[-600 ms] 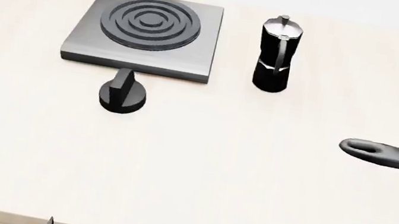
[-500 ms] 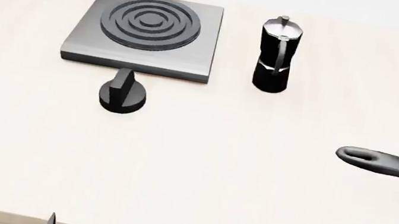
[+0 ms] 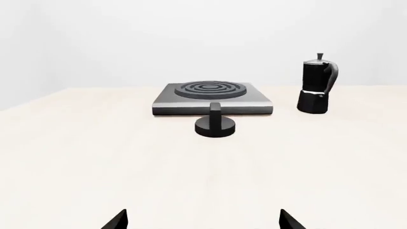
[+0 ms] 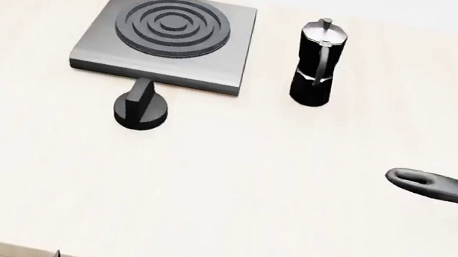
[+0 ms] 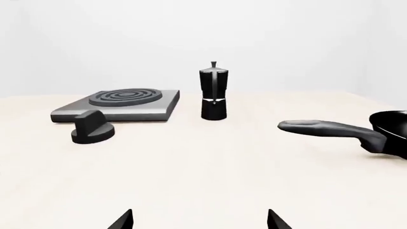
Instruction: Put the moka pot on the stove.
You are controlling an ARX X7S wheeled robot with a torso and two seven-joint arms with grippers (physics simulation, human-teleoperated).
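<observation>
Four things on my pale worktop [image 4: 228,197], square grey brushed-metal stove [image 4: 168,37] with ring burner far left, short black ridged knob [image 4: 140,109] just before it, small faceted black moka pot [image 4: 318,62] upright beside the stove's right edge, black long-handled pan [image 4: 453,192] far right, my left gripper [image 3: 202,220] spread, my right gripper [image 5: 198,220] spread, both holding nothing.

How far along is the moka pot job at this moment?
Nothing is done yet. The moka pot stands upright on the table beside the stove, not on it. Nothing is in hand: both grippers are open, near the table's front edge. Reaching, grasping, lifting and placing all remain.
</observation>
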